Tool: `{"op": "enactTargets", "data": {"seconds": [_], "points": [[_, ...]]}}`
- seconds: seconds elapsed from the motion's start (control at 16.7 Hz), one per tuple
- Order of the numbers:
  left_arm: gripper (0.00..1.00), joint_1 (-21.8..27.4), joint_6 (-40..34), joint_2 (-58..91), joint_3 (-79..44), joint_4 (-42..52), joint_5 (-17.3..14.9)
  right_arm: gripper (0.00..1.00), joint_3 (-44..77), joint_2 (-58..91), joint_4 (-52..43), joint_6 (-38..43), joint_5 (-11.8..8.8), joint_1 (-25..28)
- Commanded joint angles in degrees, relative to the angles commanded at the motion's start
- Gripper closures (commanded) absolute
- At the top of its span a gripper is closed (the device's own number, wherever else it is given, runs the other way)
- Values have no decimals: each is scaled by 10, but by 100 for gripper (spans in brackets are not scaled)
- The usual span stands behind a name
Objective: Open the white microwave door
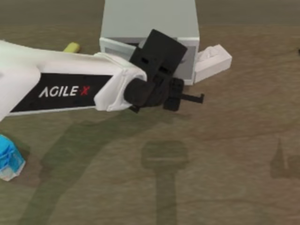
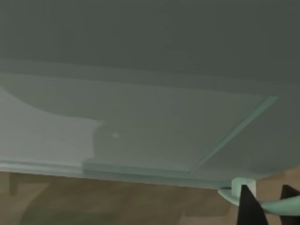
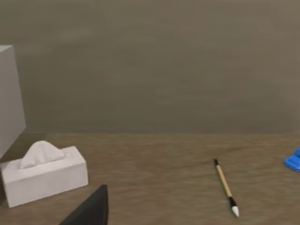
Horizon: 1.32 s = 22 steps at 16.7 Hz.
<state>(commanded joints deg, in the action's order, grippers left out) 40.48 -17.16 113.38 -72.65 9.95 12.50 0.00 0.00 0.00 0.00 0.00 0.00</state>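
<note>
From above the table we look straight down on the white microwave (image 1: 149, 21). Our left wrist camera sits very close to the microwave door (image 2: 140, 136), which fills its view. Our right wrist camera looks low across the table, sharing the tissue box (image 3: 44, 174) with the overhead view.

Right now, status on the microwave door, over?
Left gripper at the white microwave front, by the microwave door handle. Door barely ajar at most. Right arm out of the top view. Tissue box beside the microwave, clear of the door.
</note>
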Motion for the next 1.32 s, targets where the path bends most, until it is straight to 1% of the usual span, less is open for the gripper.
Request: {"op": "enactTargets", "data": {"seconds": [1.02,1.08,1.32], "points": [[100,0,0,0,0,0,0,0,0,0,0,0,0,0],[100,5,-3,1,-3,0,-4,0,0,0,0,0,0,0],[100,-2,13,-10,12,-8,-13,0,0,0,0,0,0,0]]}}
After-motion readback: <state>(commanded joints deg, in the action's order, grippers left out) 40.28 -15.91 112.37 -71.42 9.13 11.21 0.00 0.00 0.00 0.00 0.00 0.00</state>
